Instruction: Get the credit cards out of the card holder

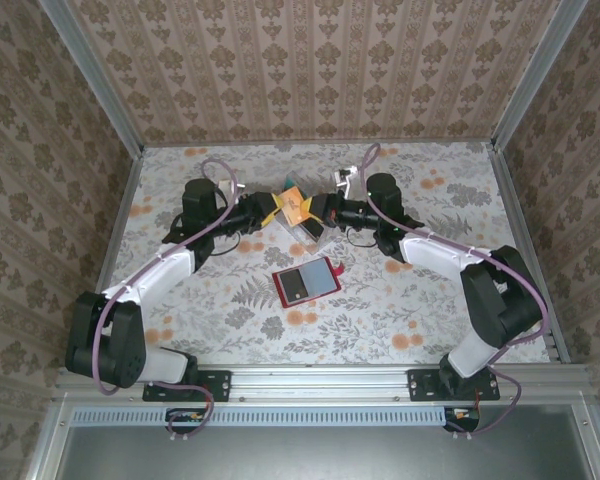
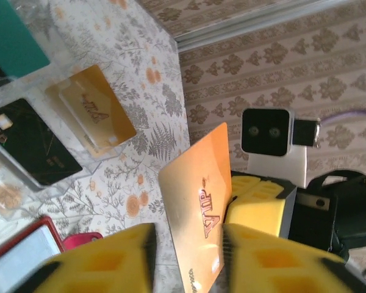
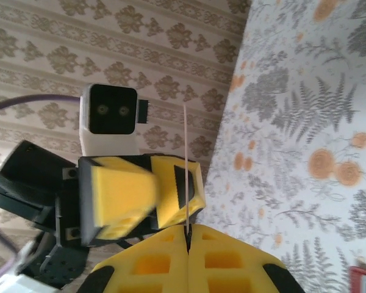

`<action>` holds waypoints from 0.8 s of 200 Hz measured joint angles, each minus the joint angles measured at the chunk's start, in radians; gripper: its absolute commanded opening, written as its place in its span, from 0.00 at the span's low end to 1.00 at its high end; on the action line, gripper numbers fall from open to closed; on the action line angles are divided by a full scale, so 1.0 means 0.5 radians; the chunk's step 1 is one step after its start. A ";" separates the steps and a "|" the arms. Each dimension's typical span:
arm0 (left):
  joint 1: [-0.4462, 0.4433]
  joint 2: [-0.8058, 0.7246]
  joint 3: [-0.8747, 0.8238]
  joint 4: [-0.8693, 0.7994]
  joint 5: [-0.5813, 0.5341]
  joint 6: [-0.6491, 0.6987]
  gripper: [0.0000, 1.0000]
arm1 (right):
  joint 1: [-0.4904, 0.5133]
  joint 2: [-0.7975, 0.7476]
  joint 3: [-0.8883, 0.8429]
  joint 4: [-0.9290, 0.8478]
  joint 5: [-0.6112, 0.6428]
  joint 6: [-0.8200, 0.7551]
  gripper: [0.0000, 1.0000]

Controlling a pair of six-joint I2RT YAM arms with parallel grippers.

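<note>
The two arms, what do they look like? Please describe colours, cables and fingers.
Both the left arm and the right arm have black joints and white link covers. A purple cable runs along each. The fingers are blocky yellow with square recesses and black edges. Each wrist carries a white camera box with a black face.

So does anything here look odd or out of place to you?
One thing: an orange VIP card hangs in mid-air, pinched by the right gripper with the left gripper open around it. The red card holder lies askew on the table, untouched.
</note>
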 measured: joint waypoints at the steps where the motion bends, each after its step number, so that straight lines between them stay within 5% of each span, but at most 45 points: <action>1: 0.000 0.000 0.000 -0.005 -0.003 -0.004 0.55 | 0.000 -0.001 0.000 -0.005 0.002 -0.002 0.00; 89: 0.111 -0.123 -0.022 -0.849 -0.568 0.491 1.00 | -0.021 -0.211 0.205 -1.077 0.639 -1.057 0.00; 160: 0.204 -0.169 -0.063 -1.102 -0.766 0.636 1.00 | -0.026 0.137 0.832 -1.543 0.956 -1.923 0.00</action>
